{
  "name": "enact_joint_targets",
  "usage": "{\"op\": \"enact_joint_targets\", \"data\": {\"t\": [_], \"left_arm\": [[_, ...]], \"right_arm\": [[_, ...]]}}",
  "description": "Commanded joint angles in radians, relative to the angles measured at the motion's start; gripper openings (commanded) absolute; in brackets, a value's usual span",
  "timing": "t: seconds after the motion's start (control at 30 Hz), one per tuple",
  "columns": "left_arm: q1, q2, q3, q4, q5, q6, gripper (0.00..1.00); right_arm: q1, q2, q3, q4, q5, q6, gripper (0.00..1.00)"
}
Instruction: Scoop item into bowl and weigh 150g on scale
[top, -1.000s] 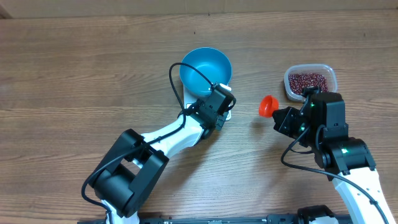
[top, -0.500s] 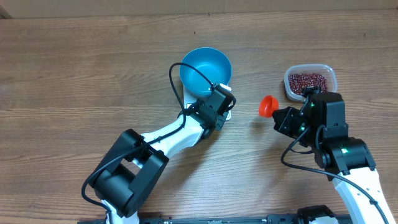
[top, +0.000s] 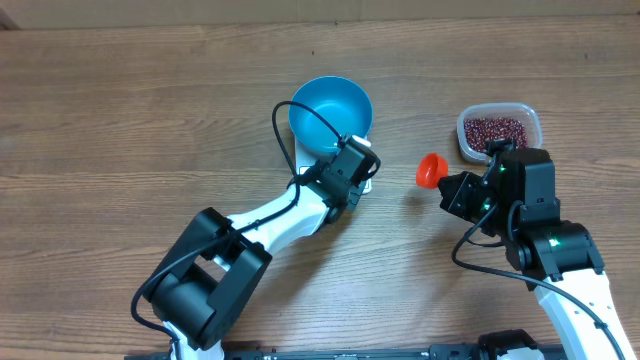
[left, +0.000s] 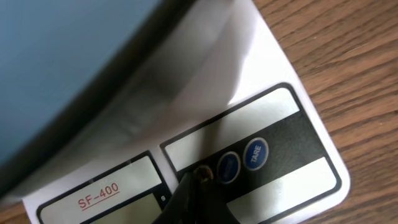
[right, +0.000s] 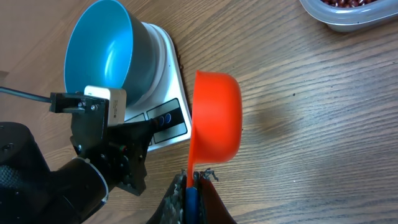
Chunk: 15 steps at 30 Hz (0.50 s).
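Two risks stand out to us. Our left gripper (left: 198, 186), jaws shut and empty, presses on the small white square scale (left: 267, 118) right on the third of its three round buttons. A hard push could shift the deep blue bowl (top: 330, 110) sitting on it. Our right gripper (right: 191, 186), clamped on the empty orange plastic scoop (right: 214, 115), might spill later. We count one bowl, one scale, one scoop, and one clear plastic tub (top: 534, 118) holding the many red-brown beans (top: 495, 130), well apart from the bowl.
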Motion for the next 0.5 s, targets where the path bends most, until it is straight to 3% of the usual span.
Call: {"op": "enact_joint_targets", "data": {"t": [0.0,0.47], "left_arm": [[0.010,0.038,-0.018,-0.024,-0.020,-0.021,0.04],[0.008,0.014,-0.017,-0.026,0.028,-0.022,0.04]], "right_arm": [[0.004,-0.003,0.033,0.010,0.011,-0.005,0.04],[0.004,-0.003,0.033,0.013,0.011,-0.005,0.04]]}}
